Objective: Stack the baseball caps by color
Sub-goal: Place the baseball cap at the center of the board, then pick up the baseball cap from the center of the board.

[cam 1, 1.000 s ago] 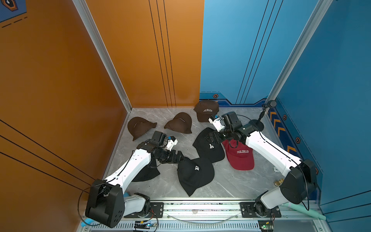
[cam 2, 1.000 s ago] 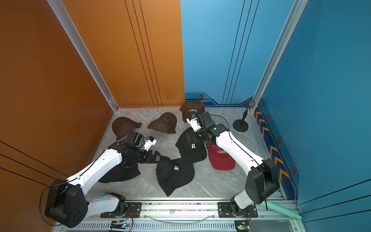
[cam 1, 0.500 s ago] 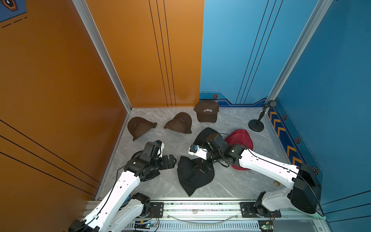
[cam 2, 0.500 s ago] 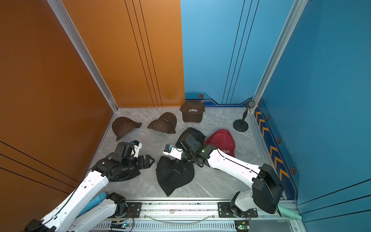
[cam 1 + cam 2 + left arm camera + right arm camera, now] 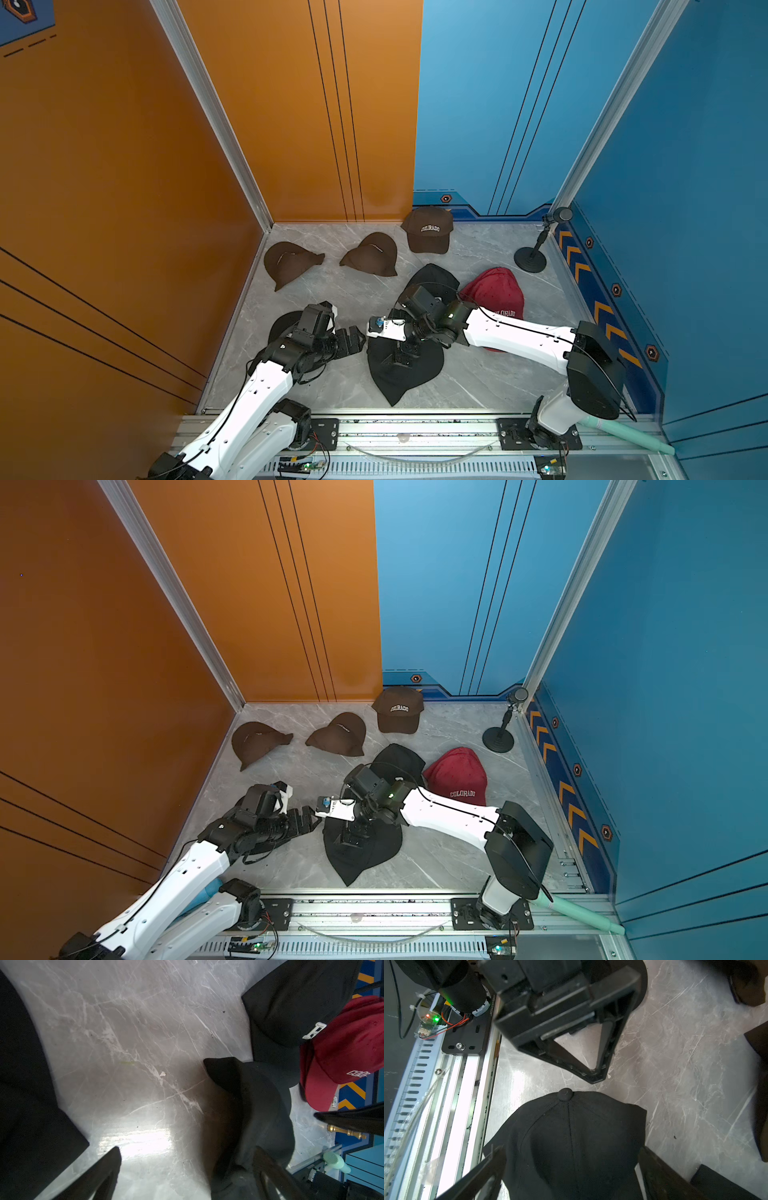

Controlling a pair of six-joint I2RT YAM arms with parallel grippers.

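Note:
Three brown baseball caps lie along the back. A red cap lies right of centre, beside a black cap. Another black cap lies near the front, and a third is partly under my left arm. My right gripper points down over the front black cap, open, its fingers on either side of the crown. My left gripper is open and empty just left of that cap.
A black round-based microphone stand stands in the back right corner. Orange and blue walls close in the marble floor. A metal rail runs along the front. A teal tube lies at the front right.
My right arm came from the back, near the lettered brown cap, to over the front black cap. My left arm drew back toward the front. In the last half second my left arm barely moved, while my right arm moved further left and toward the front.

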